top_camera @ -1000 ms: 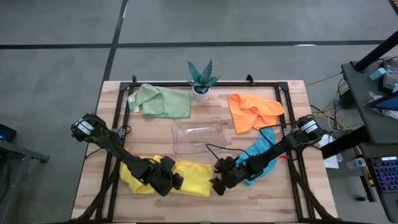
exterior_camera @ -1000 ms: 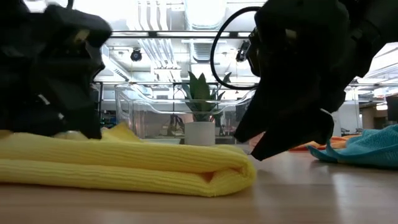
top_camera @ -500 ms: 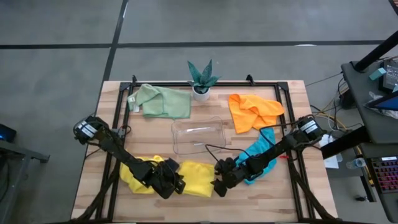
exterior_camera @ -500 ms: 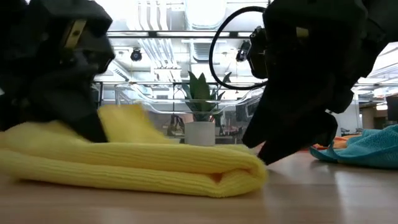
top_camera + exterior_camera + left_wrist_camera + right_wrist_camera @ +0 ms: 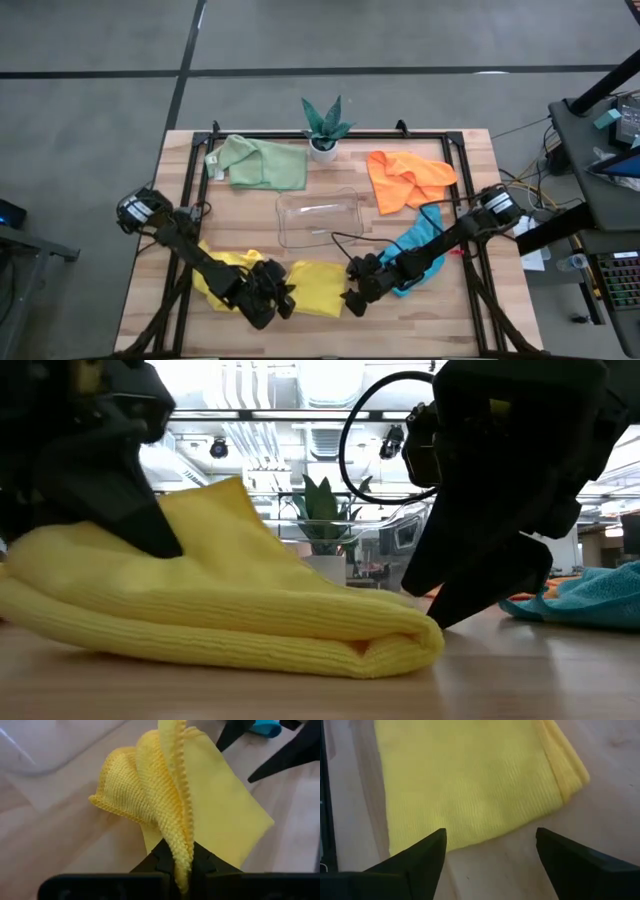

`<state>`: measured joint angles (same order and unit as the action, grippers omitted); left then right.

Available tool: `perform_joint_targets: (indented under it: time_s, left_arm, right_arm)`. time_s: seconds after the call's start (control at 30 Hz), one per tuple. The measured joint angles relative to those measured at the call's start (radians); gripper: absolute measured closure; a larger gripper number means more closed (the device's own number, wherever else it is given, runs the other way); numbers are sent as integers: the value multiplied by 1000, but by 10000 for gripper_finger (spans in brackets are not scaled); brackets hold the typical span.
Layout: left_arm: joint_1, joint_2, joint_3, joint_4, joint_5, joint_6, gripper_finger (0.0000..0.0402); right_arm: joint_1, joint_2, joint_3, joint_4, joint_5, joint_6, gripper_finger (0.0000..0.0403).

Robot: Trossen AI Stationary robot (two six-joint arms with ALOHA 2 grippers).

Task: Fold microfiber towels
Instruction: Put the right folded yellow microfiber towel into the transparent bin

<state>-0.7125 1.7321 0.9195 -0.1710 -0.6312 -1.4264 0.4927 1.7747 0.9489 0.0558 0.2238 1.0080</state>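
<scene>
A yellow microfiber towel (image 5: 316,285) lies folded near the table's front edge, and my left gripper (image 5: 280,300) is shut on it from its left side. My right gripper (image 5: 350,298) stands open just past the towel's right end (image 5: 560,765), its fingers over bare wood and touching nothing. A teal-blue towel (image 5: 420,252) lies crumpled under the right arm. An orange towel (image 5: 405,178) sits at the back right and a pale green towel (image 5: 262,163) at the back left. My left gripper pinches a bunched-up part of the yellow towel (image 5: 179,851), several layers with a hemmed edge (image 5: 177,780) among them, between its two fingers. The fingers slant downward from the table's left. The gripped part rises in a peak (image 5: 235,495); the rest lies on the table.
A clear plastic tray (image 5: 320,218) stands in the table's middle, a small potted plant (image 5: 323,130) at the far edge. A black frame (image 5: 190,200) runs around the work area. Bare wood shows along the front edge between and beside the arms.
My left gripper has shut on the yellow towel, rolled its wrist and gone a little up and toward the near edge. The gripped part of the towel has been drawn up into a peak, while its right end has stayed on the table.
</scene>
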Motion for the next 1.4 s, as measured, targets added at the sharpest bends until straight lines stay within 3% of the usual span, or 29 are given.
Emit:
perform_joint_targets:
  time_s: [0.53, 0.97, 1.2, 1.4]
  left_arm:
    - [-24, 3, -10, -9, 2, -107, 401]
    - [-24, 3, -19, -8, 6, -113, 401]
    - [-24, 3, -23, 23, 24, -113, 402]
    - [-24, 3, -26, 25, 24, -113, 402]
  right_arm:
    - [-2, 39, 36, 42, -16, 97, 105]
    - [-12, 111, 110, 104, -12, 45, 117]
    - [-35, 124, 110, 135, 48, 22, 155]
    - [-41, 158, 109, 177, 49, 11, 215]
